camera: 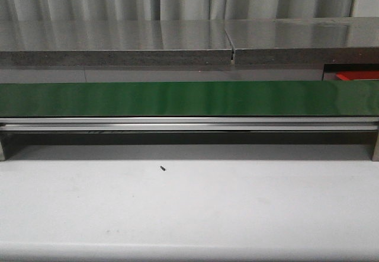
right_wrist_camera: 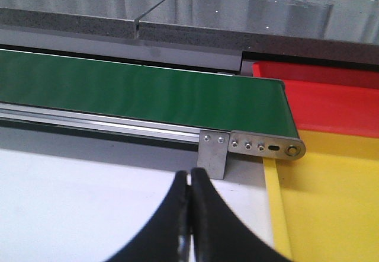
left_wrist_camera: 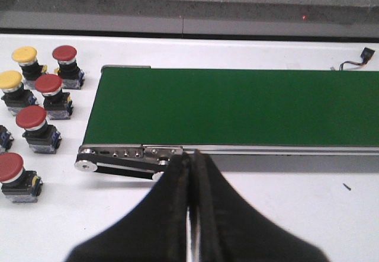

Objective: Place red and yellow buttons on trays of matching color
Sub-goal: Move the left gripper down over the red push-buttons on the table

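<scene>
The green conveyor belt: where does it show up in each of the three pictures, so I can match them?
Front view: the green conveyor belt runs as a band across the whole width, beyond the white table.
Left wrist view: its one end lies ahead of the shut left gripper, beside the red and yellow buttons.
Right wrist view: its other end stops by the red tray and yellow tray.
Shared landmark: the belt's silver side rail.

The front camera sat low, facing forward across the table (camera: 189, 214) at the belt (camera: 189, 98) edge-on. The left wrist camera looked down on the belt's left end (left_wrist_camera: 112, 72), the right wrist camera on its right end (right_wrist_camera: 284, 105). All three shared the belt.
</scene>
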`<state>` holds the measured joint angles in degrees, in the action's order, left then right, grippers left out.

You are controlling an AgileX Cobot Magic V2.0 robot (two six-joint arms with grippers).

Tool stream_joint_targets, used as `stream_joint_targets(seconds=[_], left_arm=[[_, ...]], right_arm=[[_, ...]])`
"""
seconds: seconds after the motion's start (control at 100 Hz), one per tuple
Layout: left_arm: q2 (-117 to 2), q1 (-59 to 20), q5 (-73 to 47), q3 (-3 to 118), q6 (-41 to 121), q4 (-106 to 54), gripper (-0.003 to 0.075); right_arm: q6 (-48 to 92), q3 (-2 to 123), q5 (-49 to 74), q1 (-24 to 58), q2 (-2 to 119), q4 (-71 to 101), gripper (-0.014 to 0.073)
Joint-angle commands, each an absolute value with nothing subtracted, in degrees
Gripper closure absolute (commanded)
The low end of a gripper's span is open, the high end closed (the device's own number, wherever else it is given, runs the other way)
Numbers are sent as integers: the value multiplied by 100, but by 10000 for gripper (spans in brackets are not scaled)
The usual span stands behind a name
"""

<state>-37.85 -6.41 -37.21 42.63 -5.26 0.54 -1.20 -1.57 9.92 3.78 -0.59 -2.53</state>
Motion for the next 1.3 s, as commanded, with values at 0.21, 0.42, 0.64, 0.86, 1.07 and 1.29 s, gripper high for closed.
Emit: stream_joint_targets(seconds=[0.21, 0.42, 0.64, 0.86, 1.07, 1.29], left_arm=[[-4467, -622, -3408, 4474, -583, 0, 680], [-4758, -622, -3610, 4474, -597, -226, 232], [-4899, -607, -3599, 4474, -668, -341, 91], [-5148, 155, -3579, 4474, -1250, -76, 91], [-5937, 1572, -3563, 4743, -1250, -103, 91], [-6934, 2344, -3464, 5199, -1250, -313, 91]], right_arm=[[-101, -152, 527, 377, -155, -316, 711], [-101, -152, 527, 377, -155, -316, 711], [-101, -152, 527, 377, -155, -316, 711], [-101, -152, 527, 377, -155, -316, 711], [-101, -152, 527, 377, -155, -316, 711], [-101, -152, 527, 377, -155, -316, 711]])
